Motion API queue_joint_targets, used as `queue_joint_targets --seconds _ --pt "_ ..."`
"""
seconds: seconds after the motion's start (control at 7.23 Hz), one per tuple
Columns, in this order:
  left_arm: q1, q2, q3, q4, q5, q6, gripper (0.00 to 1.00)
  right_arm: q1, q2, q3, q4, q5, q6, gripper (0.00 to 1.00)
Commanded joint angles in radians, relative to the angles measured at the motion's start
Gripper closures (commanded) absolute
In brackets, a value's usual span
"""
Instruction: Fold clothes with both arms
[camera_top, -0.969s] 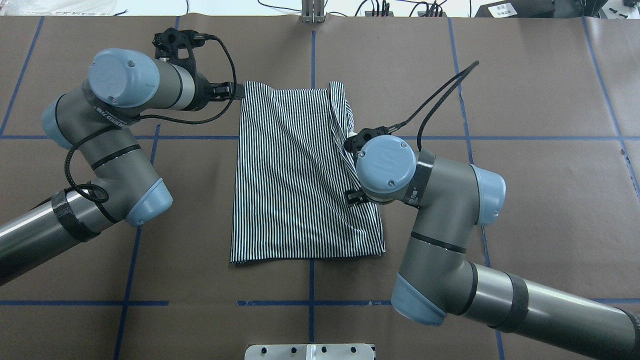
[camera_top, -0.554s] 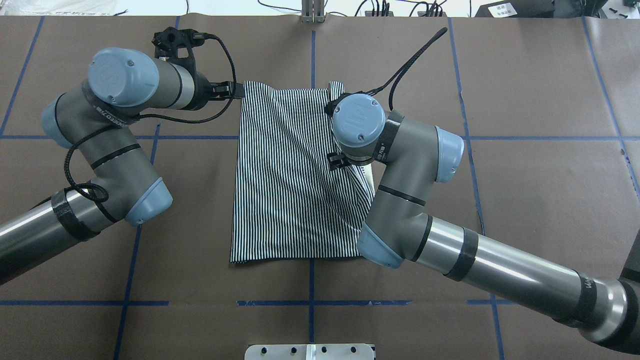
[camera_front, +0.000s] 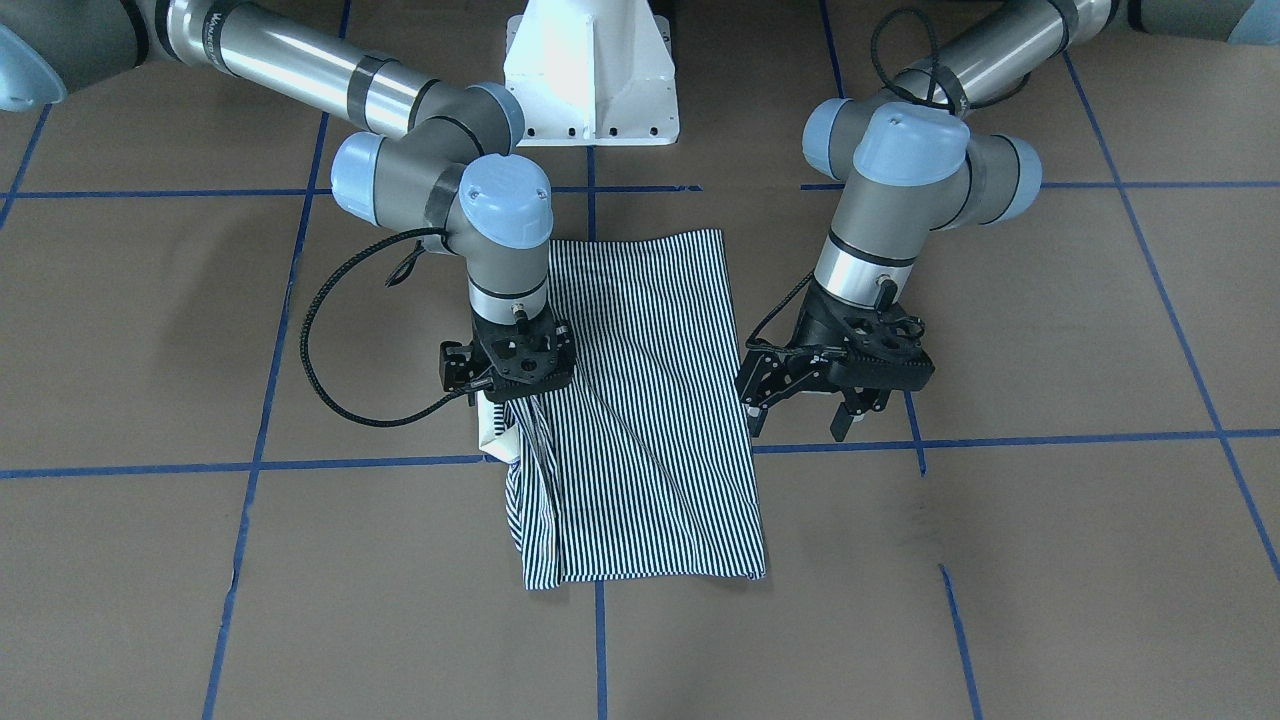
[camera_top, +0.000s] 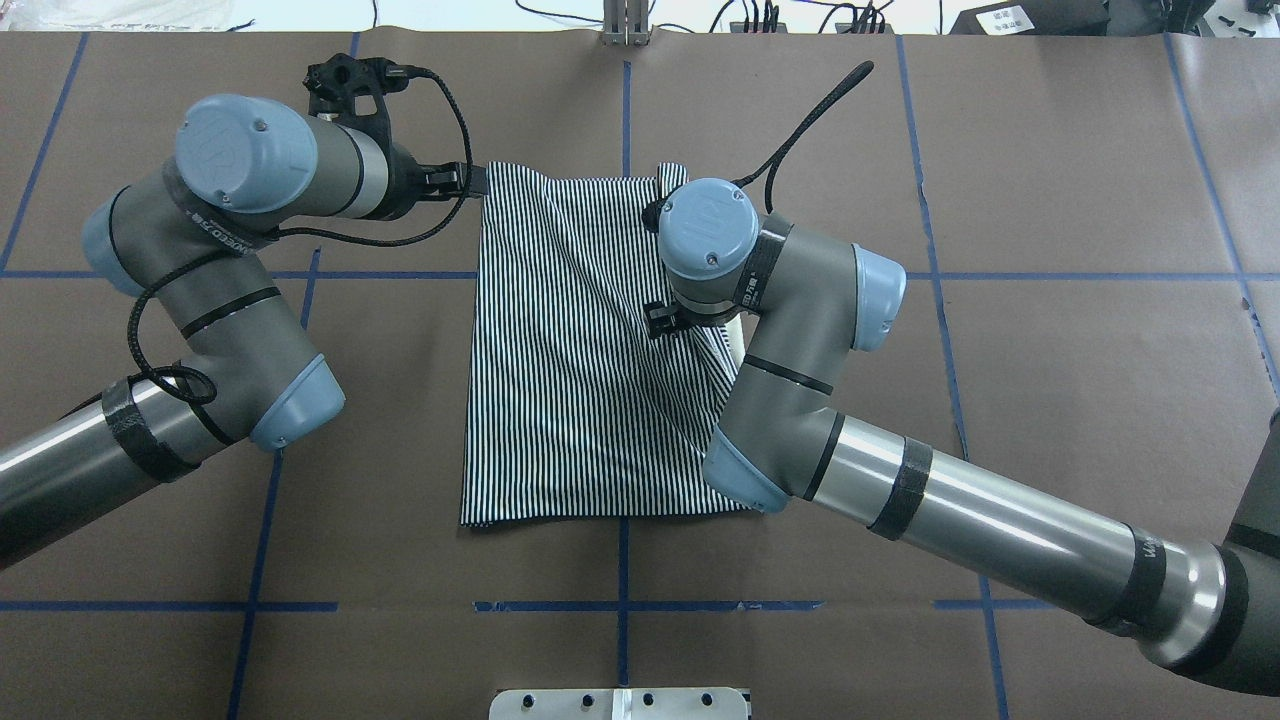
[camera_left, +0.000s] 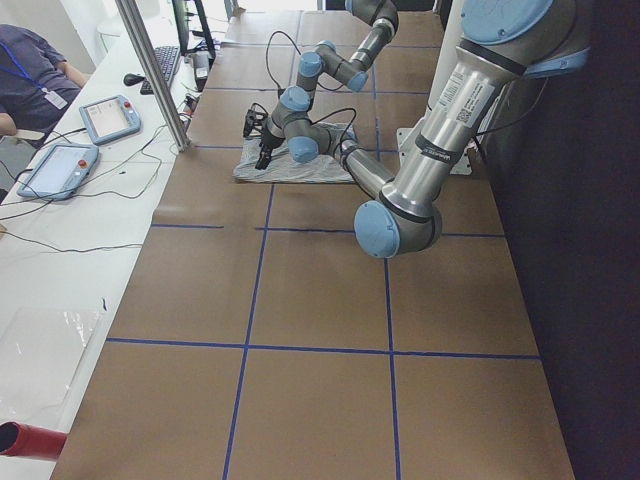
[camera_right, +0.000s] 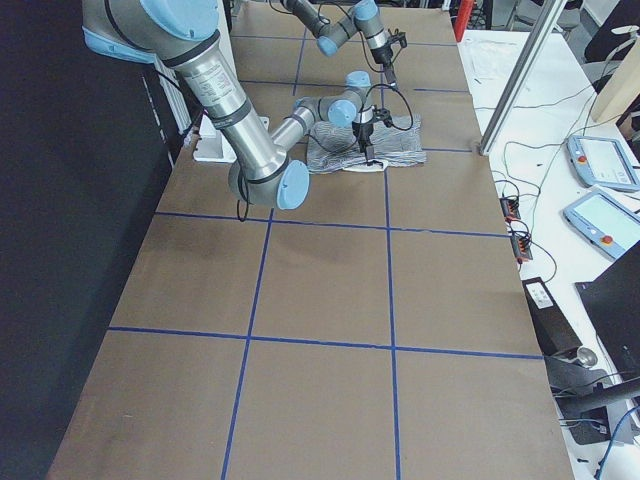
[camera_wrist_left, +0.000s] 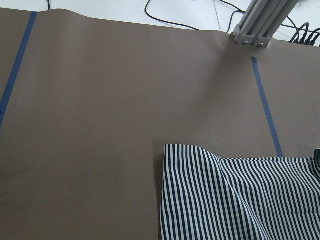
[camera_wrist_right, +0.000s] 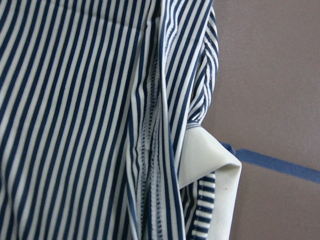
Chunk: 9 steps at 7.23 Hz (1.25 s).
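Since the earlier overhead shots, the right arm's black two-finger gripper (camera_front: 497, 400) has swung in from the shirt's right edge onto the cloth. It is wide open at bunched fabric there; the fingertips are buried in folds. A cream collar (camera_wrist_right: 210, 160) pokes out beside the gripper. The thin navy-and-white striped polo shirt (camera_top: 590, 350) lies folded in a rectangle on the brown paper-covered table (camera_top: 1050, 200) with blue tape lines; the right wrist hides part of its right edge. The left arm's black gripper (camera_front: 805, 395) hangs spread open just off the shirt's far left corner, holding nothing.
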Motion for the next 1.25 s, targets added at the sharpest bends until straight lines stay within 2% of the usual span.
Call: queue_joint_targets --seconds 0.0,0.55,0.83,0.97,1.11 --pt "0.0 0.0 -0.001 0.0 0.0 0.0 0.0 0.013 -0.007 -0.002 -0.016 0.011 -0.008 0.0" --pt "0.001 -0.009 -0.001 -0.002 0.0 -0.003 0.0 0.057 -0.054 0.001 -0.036 0.017 -0.039 0.0" --pt "0.001 -0.009 -0.001 -0.002 0.0 -0.003 0.0 0.136 -0.164 0.074 -0.039 0.03 -0.154 0.0" --pt "0.001 -0.009 -0.002 0.0 0.0 -0.003 0.0 0.179 -0.165 0.096 -0.039 0.084 -0.175 0.0" --pt "0.001 -0.009 -0.005 0.003 0.0 -0.003 0.0 0.181 -0.138 0.092 -0.036 0.1 -0.175 0.0"
